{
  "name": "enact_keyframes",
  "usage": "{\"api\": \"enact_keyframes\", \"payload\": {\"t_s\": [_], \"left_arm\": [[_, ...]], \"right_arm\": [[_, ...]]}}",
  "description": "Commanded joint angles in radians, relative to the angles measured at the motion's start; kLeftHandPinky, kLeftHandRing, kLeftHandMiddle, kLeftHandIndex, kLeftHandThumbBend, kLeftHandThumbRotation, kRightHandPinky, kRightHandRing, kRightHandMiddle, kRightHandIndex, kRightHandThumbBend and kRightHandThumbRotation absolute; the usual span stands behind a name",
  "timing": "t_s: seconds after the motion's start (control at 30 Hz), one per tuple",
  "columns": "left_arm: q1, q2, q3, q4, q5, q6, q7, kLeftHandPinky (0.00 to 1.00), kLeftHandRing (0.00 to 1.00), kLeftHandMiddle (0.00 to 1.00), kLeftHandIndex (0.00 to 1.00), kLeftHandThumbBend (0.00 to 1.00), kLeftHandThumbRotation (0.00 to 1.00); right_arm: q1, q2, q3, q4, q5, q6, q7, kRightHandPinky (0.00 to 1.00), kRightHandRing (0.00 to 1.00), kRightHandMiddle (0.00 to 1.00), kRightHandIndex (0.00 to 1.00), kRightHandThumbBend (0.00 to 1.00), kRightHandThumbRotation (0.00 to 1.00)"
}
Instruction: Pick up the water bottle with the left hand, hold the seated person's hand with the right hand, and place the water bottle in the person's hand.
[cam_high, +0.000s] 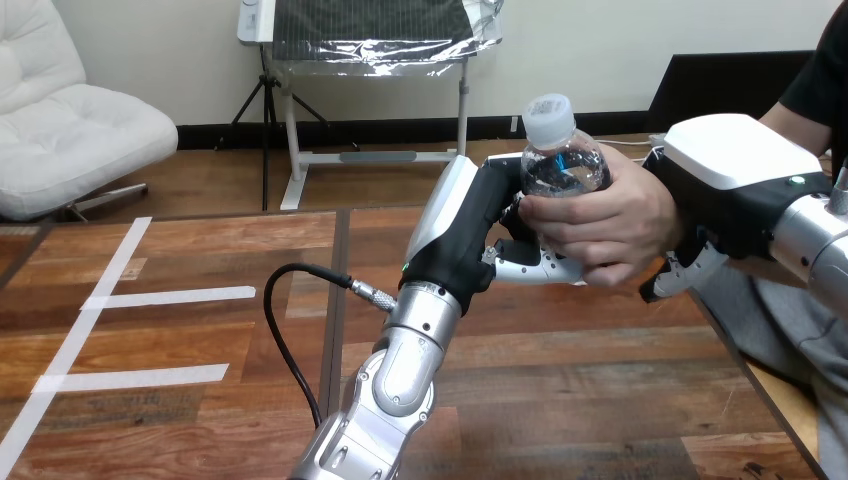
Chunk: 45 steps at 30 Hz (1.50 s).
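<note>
Bottle (560, 165) is being gripped by the person's hand (600, 225) above the table (600, 390). Its lower part is being clasped by left hand (470, 225), fingers (540, 268) curled. Person's hand is close beside right hand (735, 190), fingers (685, 275) closed on nothing. 2 of 3 steps done; release pending.

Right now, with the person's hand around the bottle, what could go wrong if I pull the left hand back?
The left hand sits close against the bottle and the person's hand; a quick pull may drag the bottle or scrape their hand. The bottle is above the table; a loose hold could drop it. The right hand is close beside their hand; a jerk might twist it.
</note>
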Motion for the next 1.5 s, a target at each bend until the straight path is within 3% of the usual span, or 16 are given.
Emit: {"api": "enact_keyframes", "payload": {"t_s": [0.0, 0.2, 0.23, 0.67, 1.1, 1.47], "left_arm": [[-0.061, -0.001, -0.011, -0.016, 0.009, -0.021, -0.003, 0.39, 0.41, 0.45, 0.5, 0.55, 0.0], [-0.061, 0.009, -0.02, -0.024, 0.036, -0.01, -0.009, 0.41, 0.47, 0.52, 0.57, 0.58, 0.01], [-0.061, 0.011, -0.022, -0.025, 0.042, -0.007, -0.009, 0.44, 0.5, 0.56, 0.61, 0.6, 0.05], [-0.063, 0.036, -0.051, -0.055, 0.125, 0.06, -0.04, 0.62, 0.72, 0.77, 0.85, 0.71, 0.29], [-0.057, 0.049, -0.063, -0.087, 0.15, 0.105, -0.077, 0.77, 0.9, 0.94, 0.98, 0.76, 0.34], [-0.055, 0.064, -0.075, -0.105, 0.158, 0.138, -0.108, 0.8, 0.94, 0.98, 1.0, 0.77, 0.35]], "right_arm": [[-0.056, -0.048, -0.026, -0.026, -0.038, -0.004, 0.006, 0.3, 0.41, 0.49, 0.53, 0.85, 0.02], [-0.053, -0.05, -0.033, -0.016, -0.034, -0.026, 0.009, 0.45, 0.55, 0.62, 0.64, 0.88, 0.07], [-0.052, -0.051, -0.035, -0.014, -0.033, -0.03, 0.009, 0.49, 0.61, 0.67, 0.67, 0.89, 0.08], [-0.041, -0.062, -0.046, -0.007, -0.014, -0.038, 0.025, 0.73, 0.85, 0.87, 0.85, 0.89, 0.1], [-0.037, -0.065, -0.051, -0.01, -0.022, -0.032, 0.041, 0.87, 0.96, 0.97, 0.93, 0.89, 0.11], [-0.039, -0.068, -0.046, 0.0, -0.031, -0.04, 0.04, 0.91, 0.99, 0.99, 0.95, 0.89, 0.13]]}}
